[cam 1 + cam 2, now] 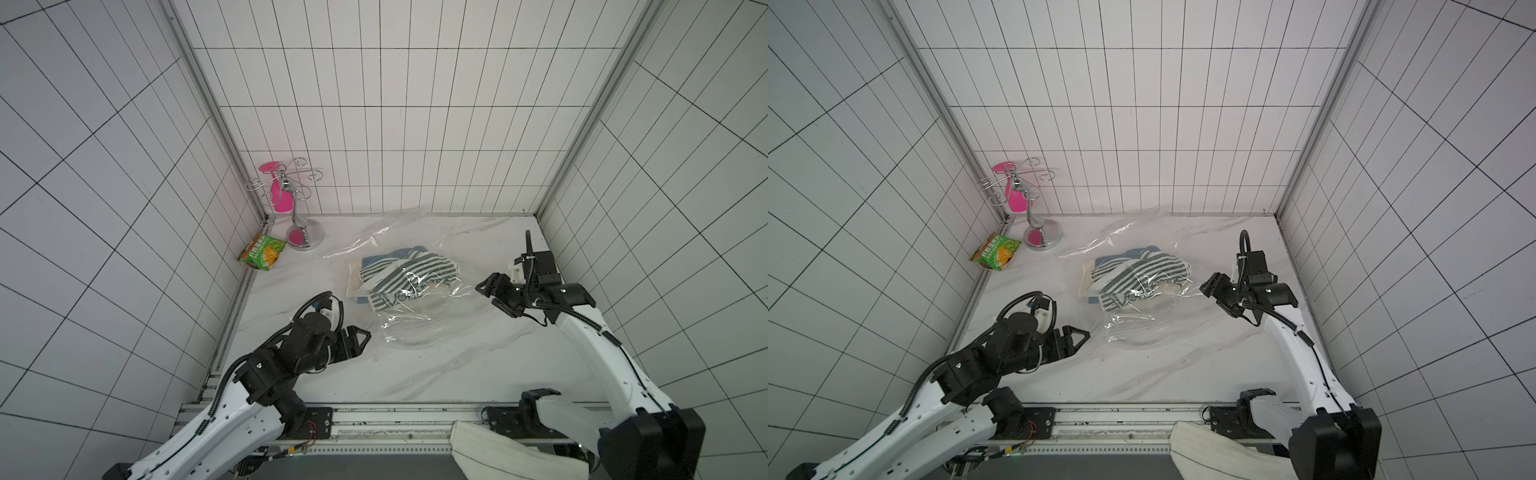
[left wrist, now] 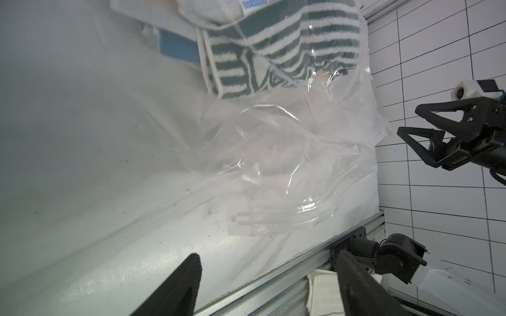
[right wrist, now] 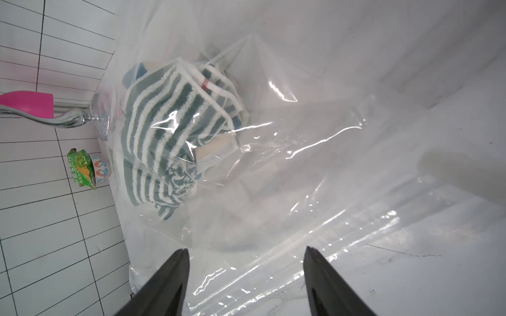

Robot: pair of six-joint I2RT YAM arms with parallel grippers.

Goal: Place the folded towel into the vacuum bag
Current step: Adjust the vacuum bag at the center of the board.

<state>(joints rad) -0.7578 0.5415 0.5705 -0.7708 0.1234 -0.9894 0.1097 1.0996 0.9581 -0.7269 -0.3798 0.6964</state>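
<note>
Left tool [image 1: 365, 340] spread wide with nothing in it, hanging just beside the near-left edge of the large crinkly transparent plastic vacuum bag [image 1: 419, 328]. Right tool [image 1: 485, 295] is spread and empty too, poised at the bag's right side with the zip-seal strip [image 3: 342, 232] lying right under its fingers. Here's the danger: that film is slack and slippery, so a finger snagging a fold on any sideways move would drag the whole bag across the white marble-patterned surface [image 1: 415, 374]. The mouth looks unsealed to me (I can't make out a closed zip), so a tug could work the load back toward the opening. A shove the other way would push the bag's far corner into the chrome hooked stand with the pink piece [image 1: 305, 237], which is very close to it. Now the contents: the folded green-and-white striped terry towel [image 1: 409, 266] lies inside the bag, in its far half, under the top layer of film. Blue and cream cloth edges show beside it; whether they are the same towel I cannot tell. The near half of the bag holds nothing but air. The small green snack packet [image 1: 262, 251] sits outside, by the left wall.
</note>
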